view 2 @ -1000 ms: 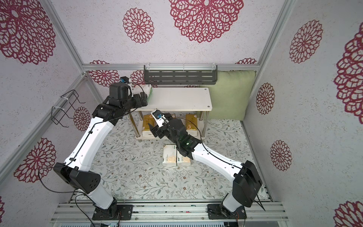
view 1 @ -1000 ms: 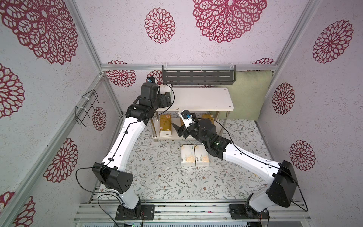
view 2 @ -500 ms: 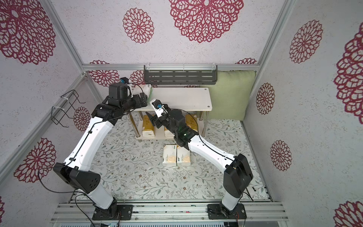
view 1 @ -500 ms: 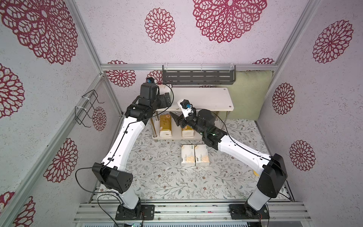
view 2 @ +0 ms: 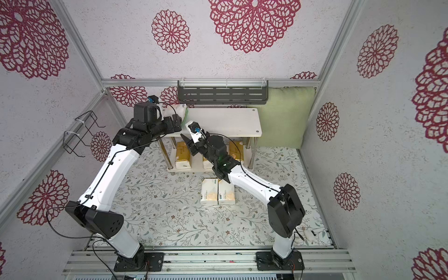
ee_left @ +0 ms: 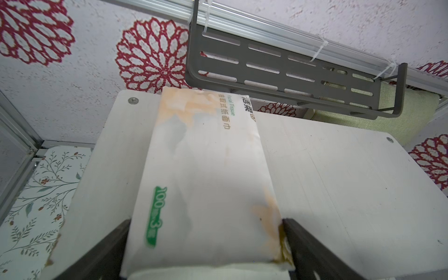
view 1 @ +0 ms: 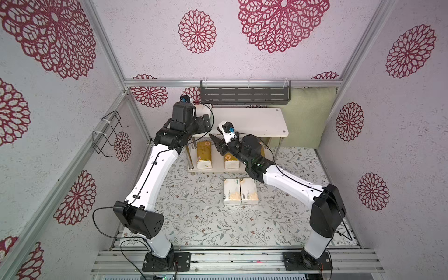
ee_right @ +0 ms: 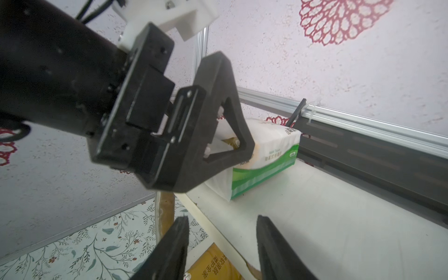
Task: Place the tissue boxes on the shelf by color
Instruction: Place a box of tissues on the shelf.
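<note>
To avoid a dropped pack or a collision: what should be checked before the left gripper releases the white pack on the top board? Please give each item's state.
1. White pack rests on the shelf's top board: ok.
2. Left gripper has its jaws against both pack sides: ok.
3. Right gripper is empty, jaws apart: ok.
4. Room between the two grippers: cannot tell; near, not touching.
5. Three gold packs on the lower tier: ok.
6. All white packs shelved: not ok; two loose white packs lie on the table.
</note>
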You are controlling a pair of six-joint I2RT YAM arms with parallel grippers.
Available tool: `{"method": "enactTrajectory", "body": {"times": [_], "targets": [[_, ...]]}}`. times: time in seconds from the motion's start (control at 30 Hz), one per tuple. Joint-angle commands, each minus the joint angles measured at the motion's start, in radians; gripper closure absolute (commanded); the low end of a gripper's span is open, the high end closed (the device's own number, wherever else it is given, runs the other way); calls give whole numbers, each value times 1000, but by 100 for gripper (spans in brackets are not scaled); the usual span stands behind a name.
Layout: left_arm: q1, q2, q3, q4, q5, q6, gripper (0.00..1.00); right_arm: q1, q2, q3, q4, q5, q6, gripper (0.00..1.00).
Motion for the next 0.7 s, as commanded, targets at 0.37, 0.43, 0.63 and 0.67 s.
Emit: {"method": "enactTrajectory", "body": {"times": [0.37,0.43,0.63,0.67], "targets": [[9,-46,-49,40,11,-11,3,10,121,139,119,50,70,44],[7,-49,-53,41,12,-12,3,14,142,170,108,65,74,44],[7,-61,-59,42,21,-8,3,16,185,230,74,82,80,48],[7,-62,-59,42,22,-8,3,16,188,231,73,88,80,49]]}}
